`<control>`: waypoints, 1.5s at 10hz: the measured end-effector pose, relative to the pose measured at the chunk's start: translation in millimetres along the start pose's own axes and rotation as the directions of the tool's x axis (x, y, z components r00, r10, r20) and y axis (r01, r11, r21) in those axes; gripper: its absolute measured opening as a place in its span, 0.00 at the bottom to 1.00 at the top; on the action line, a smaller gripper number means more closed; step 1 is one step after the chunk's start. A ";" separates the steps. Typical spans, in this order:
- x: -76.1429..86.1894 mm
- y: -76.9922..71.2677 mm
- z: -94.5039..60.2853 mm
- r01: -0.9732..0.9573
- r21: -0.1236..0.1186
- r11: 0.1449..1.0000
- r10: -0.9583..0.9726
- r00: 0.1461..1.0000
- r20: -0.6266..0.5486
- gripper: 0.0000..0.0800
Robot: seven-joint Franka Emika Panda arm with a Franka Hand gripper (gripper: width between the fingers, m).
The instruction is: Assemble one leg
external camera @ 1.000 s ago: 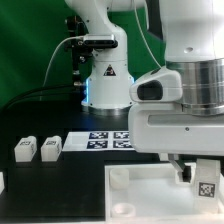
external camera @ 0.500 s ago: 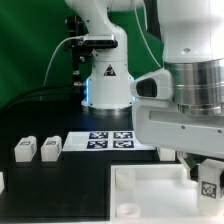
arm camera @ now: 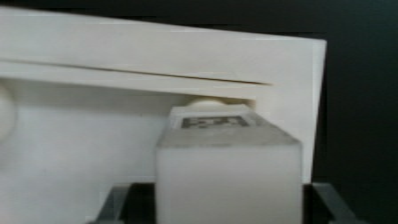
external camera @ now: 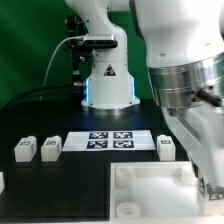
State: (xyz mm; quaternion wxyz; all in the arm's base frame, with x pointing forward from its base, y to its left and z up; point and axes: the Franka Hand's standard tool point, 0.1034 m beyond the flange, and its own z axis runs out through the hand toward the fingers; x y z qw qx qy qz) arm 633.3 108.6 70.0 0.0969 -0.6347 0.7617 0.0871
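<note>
My gripper [arm camera: 228,206] is shut on a leg [arm camera: 228,165], a chunky white block with a black-and-white tag on its side face. The leg stands upright between the two fingers [arm camera: 128,204], its lower end close to a round socket at the corner of the large white panel [arm camera: 107,110]. In the exterior view the gripper [external camera: 206,186] is low at the right edge over the panel [external camera: 150,183], mostly hidden by the arm's own body. Two more legs [external camera: 25,150] [external camera: 49,148] lie at the left, and a third [external camera: 166,147] lies beside the marker board.
The marker board [external camera: 110,140] lies flat behind the panel. The robot's white base [external camera: 105,80] stands at the back in front of a green curtain. A small white part [external camera: 2,181] shows at the left edge. The arm's body fills the right side.
The arm has swung across the exterior view's right and come lower over the panel's right corner with the leg. The leg beside the marker board has come into view.
</note>
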 end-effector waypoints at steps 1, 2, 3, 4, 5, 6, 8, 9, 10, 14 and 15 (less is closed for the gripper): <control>2.0 0.8 -1.0 -0.166 0.025 0.986 0.166 0.986 0.029 0.37; 3.6 0.4 -2.0 -0.201 0.017 0.979 0.201 0.979 0.028 0.37; 3.3 0.0 -2.3 -0.294 0.022 0.955 0.294 0.955 0.028 0.37; 4.4 -0.3 -3.1 -0.351 0.027 0.936 0.351 0.936 0.026 0.37; 6.5 -0.6 -4.7 -0.413 0.036 0.910 0.413 0.911 0.019 0.37; 7.7 0.0 -4.7 -0.414 0.037 0.910 0.414 0.910 0.011 0.38; 6.8 1.3 -2.8 -0.394 0.034 0.918 0.394 0.919 0.010 0.65; 6.6 1.3 -2.7 -0.394 0.034 0.918 0.394 0.919 0.010 0.78; 4.8 1.7 -3.4 -0.392 0.034 0.919 0.392 0.920 0.011 0.78; -9.2 7.3 -13.8 -0.377 0.010 0.926 0.377 0.926 0.020 0.81; -8.8 7.8 -12.7 -0.377 0.008 0.926 0.377 0.926 0.018 0.81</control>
